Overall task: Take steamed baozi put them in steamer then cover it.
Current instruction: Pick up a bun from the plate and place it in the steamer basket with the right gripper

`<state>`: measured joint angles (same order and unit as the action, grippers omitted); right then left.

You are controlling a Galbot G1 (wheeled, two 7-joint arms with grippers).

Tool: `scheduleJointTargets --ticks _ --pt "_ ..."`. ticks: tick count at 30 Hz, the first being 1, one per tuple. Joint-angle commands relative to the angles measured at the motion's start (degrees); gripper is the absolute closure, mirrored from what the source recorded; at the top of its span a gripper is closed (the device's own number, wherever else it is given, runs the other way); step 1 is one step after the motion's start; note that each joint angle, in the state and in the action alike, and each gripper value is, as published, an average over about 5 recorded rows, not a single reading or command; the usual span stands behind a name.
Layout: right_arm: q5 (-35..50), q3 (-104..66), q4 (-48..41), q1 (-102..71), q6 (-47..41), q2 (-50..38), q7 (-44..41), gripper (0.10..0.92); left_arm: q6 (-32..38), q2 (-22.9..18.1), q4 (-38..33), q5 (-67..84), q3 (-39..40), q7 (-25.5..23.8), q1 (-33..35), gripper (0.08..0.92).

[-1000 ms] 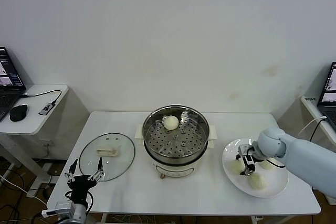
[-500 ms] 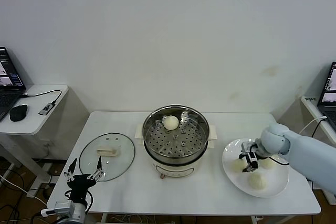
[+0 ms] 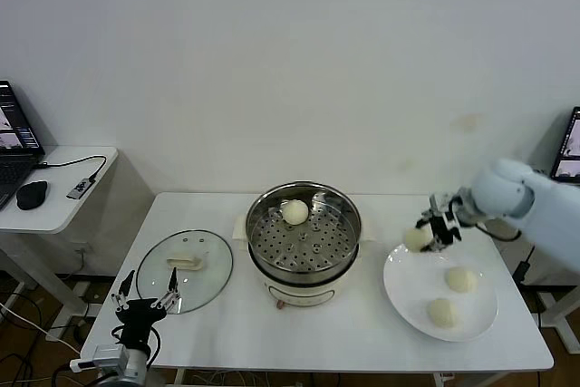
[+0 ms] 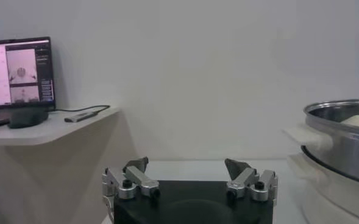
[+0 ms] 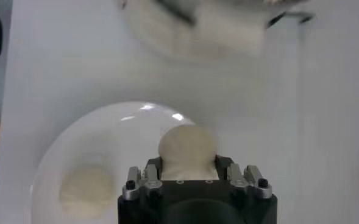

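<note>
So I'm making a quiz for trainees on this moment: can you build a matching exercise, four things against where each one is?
Things:
1. glass cover
2. bun in the right gripper
3. bun in the steamer
4. left gripper

Places:
A. at the back of the perforated tray
B. flat on the table, left of the steamer
C. lifted above the plate's far-left rim
D. low at the table's front-left edge, fingers open

Pairs: 1-B, 2-C, 3-A, 4-D

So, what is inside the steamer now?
One baozi lies on the perforated tray in the steamer, toward the back. Below the tray is hidden.
</note>
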<state>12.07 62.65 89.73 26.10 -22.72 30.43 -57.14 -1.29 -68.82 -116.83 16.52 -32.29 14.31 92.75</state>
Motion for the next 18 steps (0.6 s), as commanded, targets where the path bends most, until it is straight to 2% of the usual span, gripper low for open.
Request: scheduleJointTargets --ticks 1,11,18 --pt "14.89 11.03 0.86 18.91 -5.52 11.12 3.39 0.471 -0.03 0.01 -0.05 0.01 -0.07 -0.03 -0.14 0.177" --pt "24.26 12.19 -4.52 13.77 -13.2 30.79 10.72 0.465 0.0 -0.49 0.05 -0.11 -0.69 -0.04 -0.46 0.177" --pt "24.8 12.15 -9.07 8.07 -15.7 38.94 13.06 0.465 0.06 -1.19 0.68 -0.19 -0.55 -0.03 -0.97 0.177"
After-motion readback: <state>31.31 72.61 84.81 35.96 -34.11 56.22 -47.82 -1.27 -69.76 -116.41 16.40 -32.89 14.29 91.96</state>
